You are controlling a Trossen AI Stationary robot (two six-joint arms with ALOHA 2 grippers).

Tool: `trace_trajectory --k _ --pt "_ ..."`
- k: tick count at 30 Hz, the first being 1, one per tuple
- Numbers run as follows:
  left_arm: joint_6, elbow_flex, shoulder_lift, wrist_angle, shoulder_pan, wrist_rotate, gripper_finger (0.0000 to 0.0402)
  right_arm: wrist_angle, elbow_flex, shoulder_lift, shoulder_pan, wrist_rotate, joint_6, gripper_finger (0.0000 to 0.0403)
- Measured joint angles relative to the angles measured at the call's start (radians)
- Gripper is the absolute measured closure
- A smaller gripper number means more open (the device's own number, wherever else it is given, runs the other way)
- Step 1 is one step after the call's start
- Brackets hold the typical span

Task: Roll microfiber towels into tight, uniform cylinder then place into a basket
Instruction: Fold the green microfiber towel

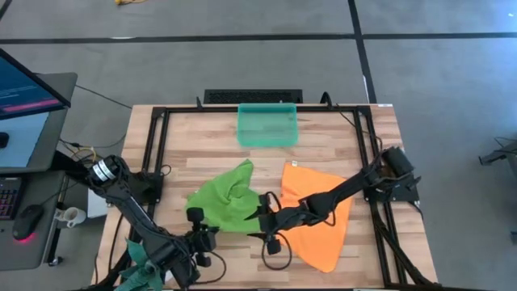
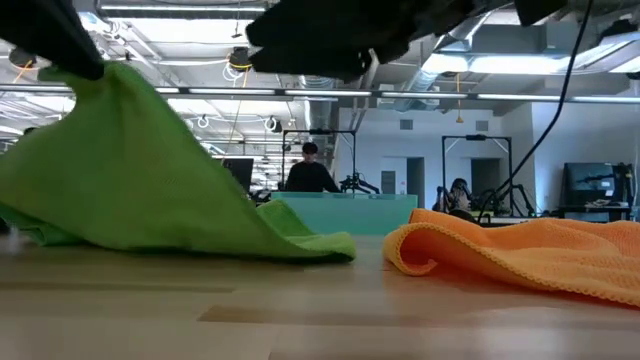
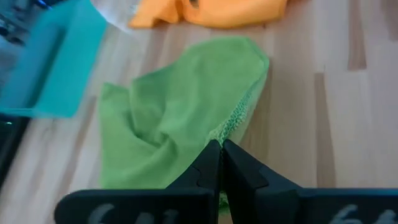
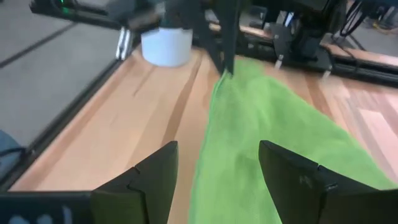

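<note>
Two towels are lying on my worktop [image 1: 339,141], and I am working on the leftmost one first. My left gripper [image 3: 220,163] is sitting at the near left of the worktop with its jaws pinched tight on the hem of the lime green towel [image 1: 226,198], holding that corner up so the cloth is sloping down from it toward the middle, as the low view shows. The green towel is crumpled rather than flat, stretching from my left jaws across toward my right ones, so its long axis is running roughly between my two arms. My right gripper [image 4: 214,165] is hovering just past the towel's other end, jaws spread wide with green cloth lying below the gap, gripping nothing. That is the relation my coming move is turning on, I judge: the free edge is lying straight ahead of my right jaws, and closing on it would be letting me pull the cloth taut before rolling. Further right, the orange towel [image 1: 323,218] is lying rumpled under my right arm, just beside the green one. Beyond both, the basket [image 1: 267,124] is waiting at the far edge.
</note>
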Motion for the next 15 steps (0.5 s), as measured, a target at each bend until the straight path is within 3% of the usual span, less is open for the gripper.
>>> trace_trajectory --k 15 --pt "-0.002 0.067 0.0 -0.113 0.013 -0.048 0.04 -0.097 0.06 0.072 -0.047 -0.004 0.063 0.0154"
